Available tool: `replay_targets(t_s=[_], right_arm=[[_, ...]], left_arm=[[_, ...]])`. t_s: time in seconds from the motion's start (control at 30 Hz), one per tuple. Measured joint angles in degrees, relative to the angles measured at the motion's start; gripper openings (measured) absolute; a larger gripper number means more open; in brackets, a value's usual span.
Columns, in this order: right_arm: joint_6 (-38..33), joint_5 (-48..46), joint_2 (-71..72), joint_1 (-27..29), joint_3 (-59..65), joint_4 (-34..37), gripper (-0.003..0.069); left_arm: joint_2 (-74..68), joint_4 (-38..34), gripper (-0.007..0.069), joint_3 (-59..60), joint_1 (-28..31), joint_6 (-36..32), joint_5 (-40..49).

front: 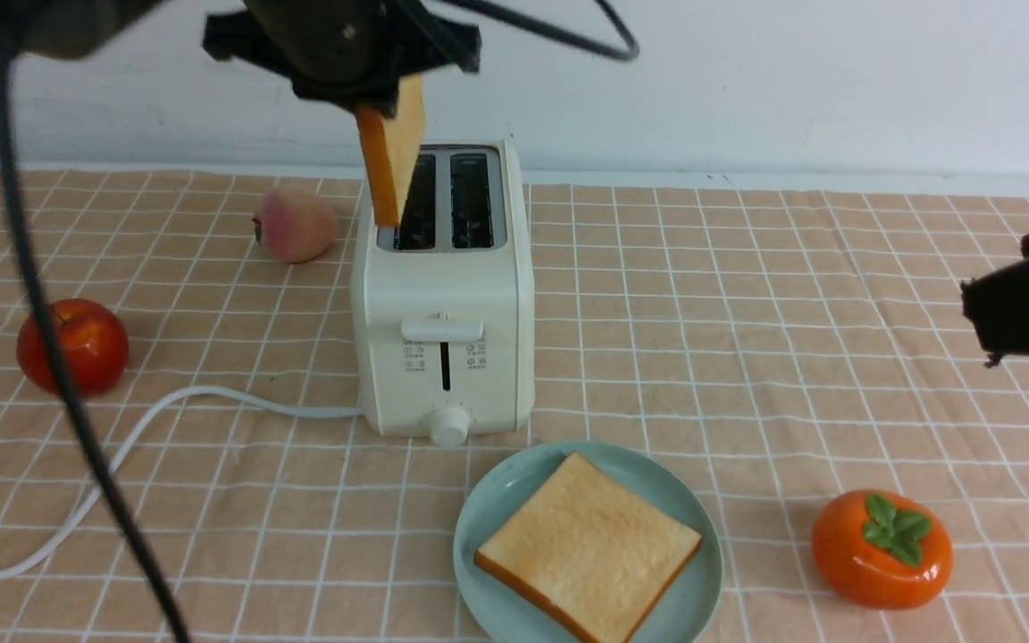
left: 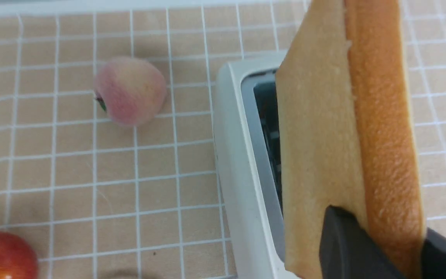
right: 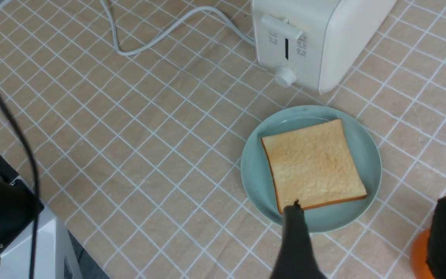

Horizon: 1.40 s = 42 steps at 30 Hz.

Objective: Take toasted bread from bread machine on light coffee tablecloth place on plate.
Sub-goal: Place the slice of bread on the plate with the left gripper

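Front view showed the left gripper [front: 394,89] up above the toaster [front: 443,295], clenched on the top edge of a slice of toast [front: 392,152]. The slice hung tilted with its lower corner over the left slot, and I could not tell whether it was quite clear of the slot. The toaster stood on the checked tablecloth [front: 747,313], its white cord [front: 327,413] trailing off to the left. Just in front of it lay the green plate [front: 497,500] with a second slice [front: 588,545] flat on it. A peach [front: 294,223] sat left of the toaster, a red apple [front: 72,346] was nearer the left edge, and an orange persimmon [front: 882,549] sat right of the plate. The right gripper [front: 1019,304] hung at the far right, well apart from the toaster. Left wrist view had two dark fingers [left: 347,248] pressed on either face of the held slice, crust edge toward the camera and the open slot beneath. Right wrist view showed the right gripper's fingers [right: 296,232] spread wide with nothing between them, held high and well away from the plate.
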<state>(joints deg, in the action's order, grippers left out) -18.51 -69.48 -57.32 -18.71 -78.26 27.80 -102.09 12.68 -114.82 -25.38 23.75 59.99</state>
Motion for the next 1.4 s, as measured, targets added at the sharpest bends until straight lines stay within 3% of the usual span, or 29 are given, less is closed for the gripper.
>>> replay_targets(t_s=[0.1, 0.17, 0.43, 0.57, 0.67, 0.7, 0.73, 0.83, 1.07, 1.23, 1.33, 1.4], right_arm=[[0.0, -0.1, 0.0, 0.0, 0.0, 0.0, 0.0441], [-0.5, -0.1, 0.1, 0.0, 0.0, 0.0, 0.0441], [-0.9, -0.1, 0.1, 0.0, 0.0, 0.0, 0.0441], [-0.9, -0.2, 0.1, 0.0, 0.0, 0.0, 0.0441], [-0.9, -0.2, 0.1, 0.0, 0.0, 0.0, 0.0441], [-0.9, -0.2, 0.1, 0.0, 0.0, 0.0, 0.0441], [-0.9, -0.2, 0.1, 0.0, 0.0, 0.0, 0.0441], [-0.9, -0.2, 0.1, 0.0, 0.0, 0.0, 0.0441], [-0.9, -0.3, 0.1, 0.0, 0.0, 0.0, 0.0441], [-0.9, -1.0, 0.1, 0.0, 0.0, 0.0, 0.0441], [-0.9, -1.2, 0.1, 0.0, 0.0, 0.0, 0.0441], [-0.9, -1.5, 0.1, 0.0, 0.0, 0.0, 0.0441]], left_arm=[[6.6, -2.1, 0.0077, 0.0, 0.0, -4.0, 3.1], [13.4, -7.7, 0.0077, 2.3, 0.0, -9.1, 6.5], [25.3, -37.6, 0.0077, 27.1, 0.0, -25.8, 4.6], [24.6, -60.1, 0.0077, 48.8, -0.7, -38.3, -6.5], [21.5, -78.0, 0.0077, 62.3, -3.2, -49.3, -20.5], [21.3, -79.0, 0.0077, 62.9, -3.4, -49.9, -21.5], [19.2, -86.9, 0.0077, 66.6, -5.2, -54.3, -29.1], [15.5, -97.5, 0.0077, 69.7, -8.0, -59.6, -40.7], [10.1, -103.6, 0.0141, 70.0, -11.7, -65.3, -47.5], [10.4, -102.5, 0.0453, 70.0, -12.2, -65.7, -50.8], [11.4, -100.7, 0.0551, 70.1, -12.2, -65.7, -50.8], [13.9, -95.5, 0.0638, 70.1, -12.2, -65.7, -49.6]])
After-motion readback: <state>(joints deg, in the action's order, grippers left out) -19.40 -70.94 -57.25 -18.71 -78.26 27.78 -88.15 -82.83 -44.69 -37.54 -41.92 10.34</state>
